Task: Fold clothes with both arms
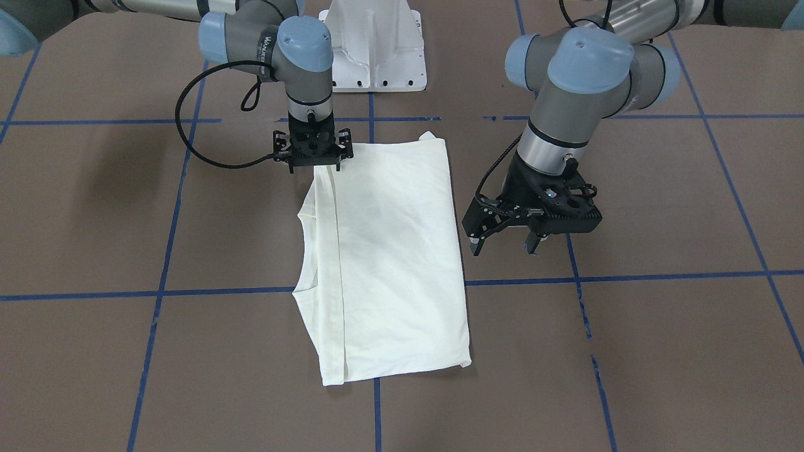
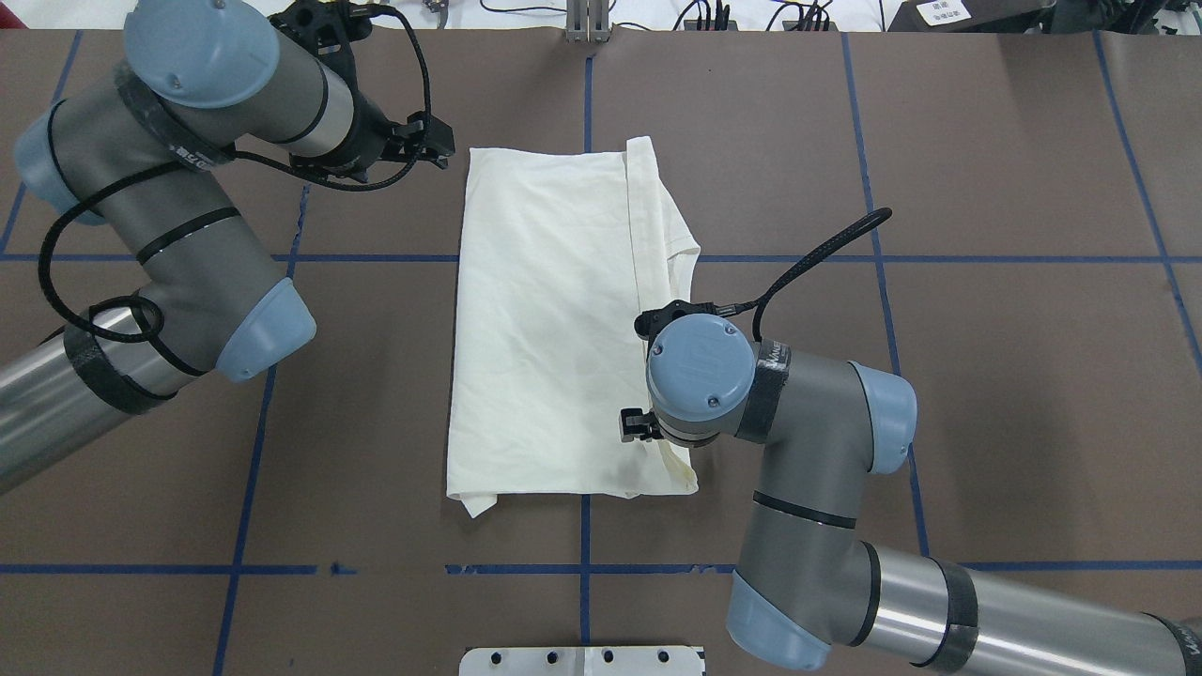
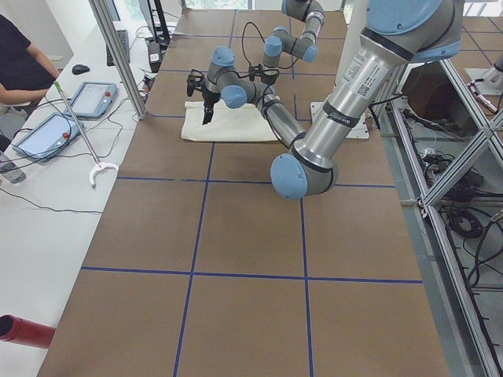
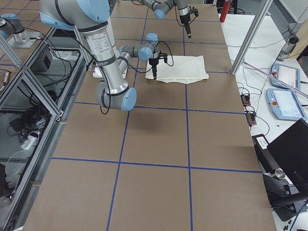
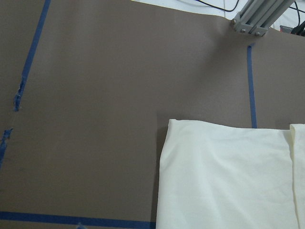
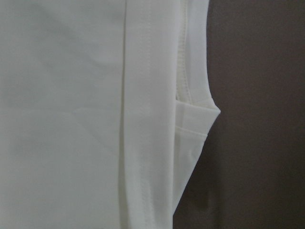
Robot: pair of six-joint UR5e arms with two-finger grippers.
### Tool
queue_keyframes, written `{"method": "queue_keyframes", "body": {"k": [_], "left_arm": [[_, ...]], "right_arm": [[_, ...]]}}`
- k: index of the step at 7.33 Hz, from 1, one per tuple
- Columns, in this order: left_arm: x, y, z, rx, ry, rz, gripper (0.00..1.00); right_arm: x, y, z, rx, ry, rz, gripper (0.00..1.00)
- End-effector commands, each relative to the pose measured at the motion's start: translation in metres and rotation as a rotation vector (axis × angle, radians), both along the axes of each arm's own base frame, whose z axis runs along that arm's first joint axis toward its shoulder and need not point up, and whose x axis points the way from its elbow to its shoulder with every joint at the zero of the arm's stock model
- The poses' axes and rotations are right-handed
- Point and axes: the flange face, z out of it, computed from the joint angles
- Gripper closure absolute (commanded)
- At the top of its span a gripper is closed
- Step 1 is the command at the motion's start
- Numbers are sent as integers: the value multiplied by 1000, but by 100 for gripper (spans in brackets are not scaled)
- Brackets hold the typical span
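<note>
The cream shirt [image 1: 389, 251] lies folded into a flat rectangle mid-table, plain side up, with no print showing. Its neckline edge [image 1: 309, 251] faces my right arm's side. My left gripper [image 1: 504, 245] is open and empty. It hovers above the table just off the shirt's opposite long edge, and its wrist view shows a shirt corner [image 5: 228, 176]. My right gripper [image 1: 312, 154] points straight down on the shirt's corner nearest the robot base. Its fingers are visible below the wrist [image 2: 700, 366]. The right wrist view shows the hem and folded seam [image 6: 143, 119] very close.
The white pedestal base [image 1: 375, 50] stands behind the shirt. Blue tape lines [image 1: 628, 276] grid the brown tabletop. Beyond the far edge are an aluminium post [image 3: 118, 55], a side table with tablets [image 3: 90, 98] and an operator [image 3: 20, 63].
</note>
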Motion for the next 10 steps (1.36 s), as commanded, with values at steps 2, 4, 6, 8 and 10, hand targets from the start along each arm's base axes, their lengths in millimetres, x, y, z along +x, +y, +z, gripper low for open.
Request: {"method": "queue_keyframes", "body": {"k": [2,4,6,8,10], "left_arm": [[1,1,3,-1,1,4,0],[2,3,4,0,3,6,0],[3,4,3,-2,7,5,0],[4,4,5,-5,7,5,0],[9,7,5,-7,8,11,0]], "right_arm": [[-7,4,13,-33,42,-67,0],[-14,6,16,-40,52,-75,0],[-12,5,28,-48,70,-75,0],[-1,-7,31,-43,106,-84,0],[10,-15,42,-52,140,-79,0]]}}
